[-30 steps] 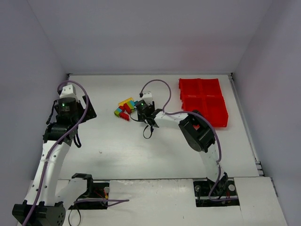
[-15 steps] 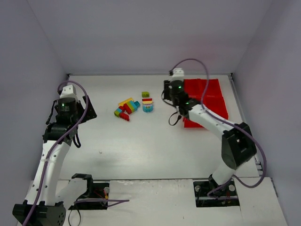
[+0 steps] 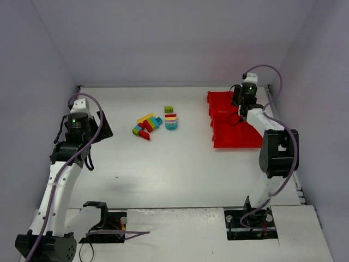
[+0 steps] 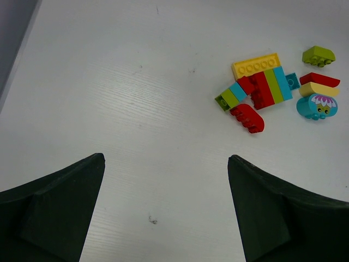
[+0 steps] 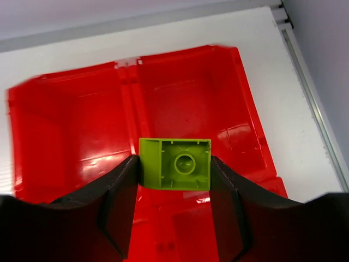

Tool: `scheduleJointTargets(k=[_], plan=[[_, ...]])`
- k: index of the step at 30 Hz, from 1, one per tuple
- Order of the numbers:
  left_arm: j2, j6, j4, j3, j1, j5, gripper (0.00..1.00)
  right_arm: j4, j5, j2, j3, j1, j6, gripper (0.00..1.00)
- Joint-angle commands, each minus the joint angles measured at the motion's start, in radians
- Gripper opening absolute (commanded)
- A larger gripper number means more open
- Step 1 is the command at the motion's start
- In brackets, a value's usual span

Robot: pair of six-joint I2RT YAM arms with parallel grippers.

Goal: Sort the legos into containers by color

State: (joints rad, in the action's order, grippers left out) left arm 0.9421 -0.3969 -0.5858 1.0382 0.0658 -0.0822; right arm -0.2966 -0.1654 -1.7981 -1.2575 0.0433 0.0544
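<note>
From above, the red tray (image 3: 240,136) of four bins sits at the far right of the white table (image 3: 180,169). The right arm (image 3: 277,154) reaches out to it, its wrist over the tray's far part (the fingers are too small to read here). Well to the left of the tray lies a pile of bricks (image 3: 146,125) in yellow, red, green and teal. Just right of the pile stands a small stack (image 3: 171,121), and a little farther back a lone green brick (image 3: 169,109). The left arm (image 3: 76,131) is raised at the table's left side, well apart from the pile.

In the left wrist view, the left gripper (image 4: 165,164) hangs over bare table with its fingers spread wide and nothing between them. Toward the upper right, a yellow plate (image 4: 256,65) touches a row of red, green and teal bricks, with a red rounded brick (image 4: 248,118) just below them.

In the right wrist view, the right gripper (image 5: 174,183) pinches a lime-green brick (image 5: 175,162) by two opposite sides, hollow underside toward the camera. The brick hangs above the tray, over the walls where bins meet (which bin lies under it I cannot tell).
</note>
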Motion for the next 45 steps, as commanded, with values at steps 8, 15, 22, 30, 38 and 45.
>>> scheduleJointTargets(k=[8,15,22,30,38,45], plan=[[0.023,0.000,0.053,0.020,-0.008,0.033,0.88,-0.075,0.072,-0.199,-0.229,-0.094,-0.002,0.20],[0.024,-0.003,0.055,0.020,-0.008,0.048,0.88,-0.024,0.095,-0.270,-0.316,-0.094,-0.024,0.70],[0.024,-0.008,0.058,0.020,-0.008,0.064,0.88,-0.010,0.151,-0.221,-0.310,-0.083,-0.002,0.89],[0.017,-0.008,0.057,0.020,-0.008,0.058,0.88,-0.039,0.135,-0.052,-0.217,0.136,0.042,0.89],[0.017,-0.008,0.057,0.020,-0.008,0.055,0.88,-0.072,0.156,-0.157,-0.263,0.331,0.130,0.99],[0.023,-0.010,0.052,0.017,-0.008,0.053,0.88,-0.087,0.141,-0.339,-0.436,0.454,0.122,1.00]])
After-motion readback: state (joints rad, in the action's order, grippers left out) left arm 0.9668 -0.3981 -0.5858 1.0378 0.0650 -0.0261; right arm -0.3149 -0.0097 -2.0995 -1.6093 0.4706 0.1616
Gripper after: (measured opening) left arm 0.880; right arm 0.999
